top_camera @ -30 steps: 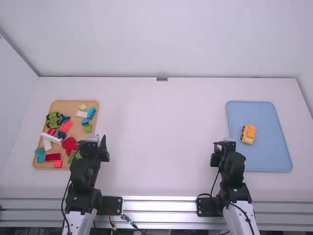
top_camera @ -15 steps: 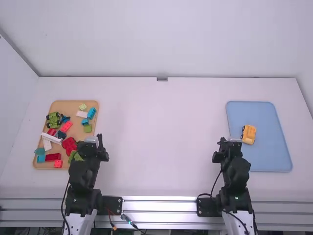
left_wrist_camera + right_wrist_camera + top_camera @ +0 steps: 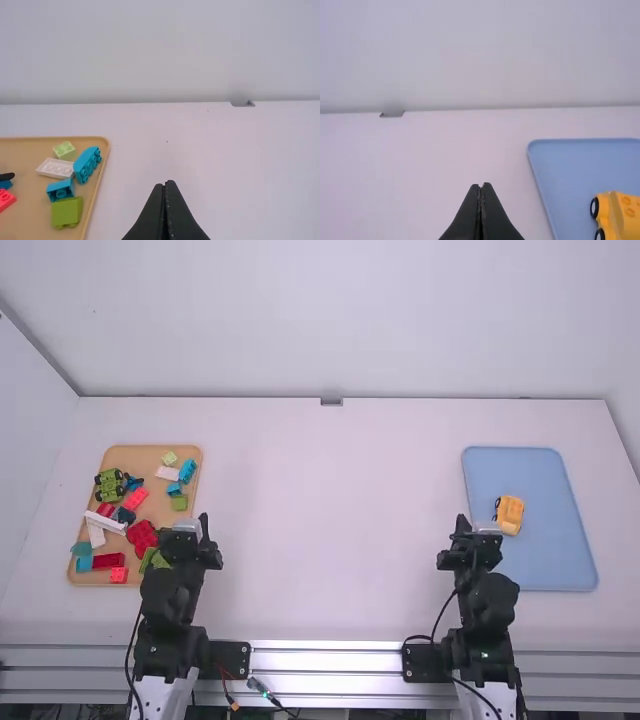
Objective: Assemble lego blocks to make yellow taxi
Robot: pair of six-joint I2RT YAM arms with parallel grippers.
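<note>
Tan tray [image 3: 135, 457] of blocks [image 3: 143, 537] at nine o'clock on the white table [image 3: 330, 530]; left gripper [image 3: 190, 526] at its four o'clock edge, fingers together; pale wall [image 3: 330, 320] at twelve; right gripper [image 3: 474, 528], also pressed together, by the three o'clock blue tray [image 3: 550, 558] holding the yellow car [image 3: 510, 515]

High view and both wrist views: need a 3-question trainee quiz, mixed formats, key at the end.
1. Multiple choice: where does the yellow toy car sit?
a) on the tan tray
b) on the blue tray
c) on the table between the trays

2. True or false: the left gripper and the right gripper both have their fingers closed together.

3. Fill in: on the tan tray, the parts with black wheels are ____ in colour.

Key: 1 b; 2 true; 3 green
</note>
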